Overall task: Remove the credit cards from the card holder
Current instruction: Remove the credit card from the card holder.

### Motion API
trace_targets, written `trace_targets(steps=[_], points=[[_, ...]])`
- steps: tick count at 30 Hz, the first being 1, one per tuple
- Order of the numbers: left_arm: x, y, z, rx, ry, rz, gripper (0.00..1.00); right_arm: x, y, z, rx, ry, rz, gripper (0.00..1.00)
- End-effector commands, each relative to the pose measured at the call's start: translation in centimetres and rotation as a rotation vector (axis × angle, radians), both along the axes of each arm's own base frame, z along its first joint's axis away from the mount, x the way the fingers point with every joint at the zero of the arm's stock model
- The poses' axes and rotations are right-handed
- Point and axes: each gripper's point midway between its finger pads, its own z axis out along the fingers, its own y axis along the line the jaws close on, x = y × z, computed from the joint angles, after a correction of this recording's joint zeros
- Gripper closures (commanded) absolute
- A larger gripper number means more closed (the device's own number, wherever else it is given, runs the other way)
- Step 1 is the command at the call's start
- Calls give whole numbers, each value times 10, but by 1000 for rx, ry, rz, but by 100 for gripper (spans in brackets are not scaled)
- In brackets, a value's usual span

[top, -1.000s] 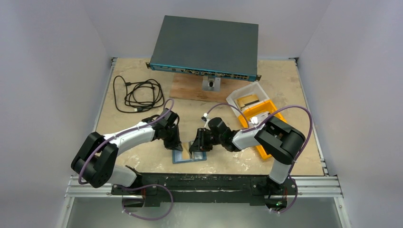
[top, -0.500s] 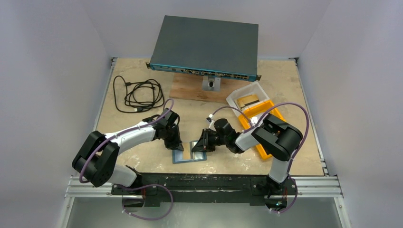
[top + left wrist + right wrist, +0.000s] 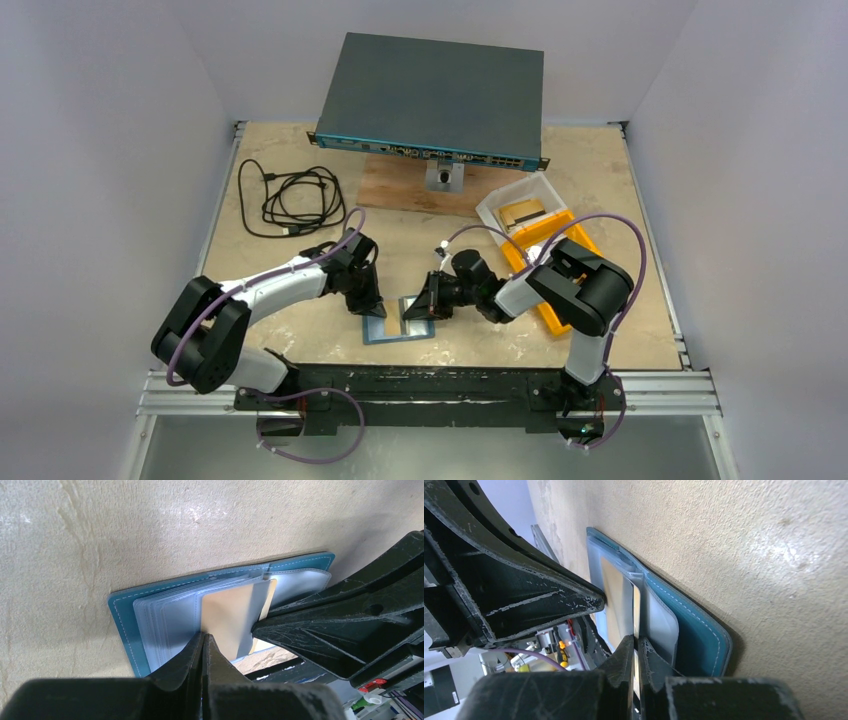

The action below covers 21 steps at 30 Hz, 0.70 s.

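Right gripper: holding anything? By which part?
Yes. The right gripper is shut on a thin pale plastic card, seen edge-on. It pinches the end that sticks out of the clear sleeves of the open teal-blue card holder.

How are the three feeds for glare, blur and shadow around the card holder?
Top external: even light, sharp, but the card holder is small, half hidden by the left gripper and right gripper. Left wrist: holder and credit card crisp, own fingers dark and soft. Right wrist: glare on the table at right, own fingers blurred, card edge between them clear.
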Motion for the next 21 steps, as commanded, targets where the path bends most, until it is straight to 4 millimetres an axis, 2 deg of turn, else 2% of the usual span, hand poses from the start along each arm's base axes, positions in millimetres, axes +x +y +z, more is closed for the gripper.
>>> trace_targets(steps=[1,14,18,21], points=[[-21,31,-26,151,62,10,100,4,-7,3,10,-13,-25,100],[-23,41,-31,189,72,14,100,6,-29,-6,-41,-19,-75,100],[-22,37,-32,172,76,10,100,8,-25,-7,-27,-20,-64,77],[-22,36,-33,170,80,9,100,8,-21,-8,-17,-12,-57,71]])
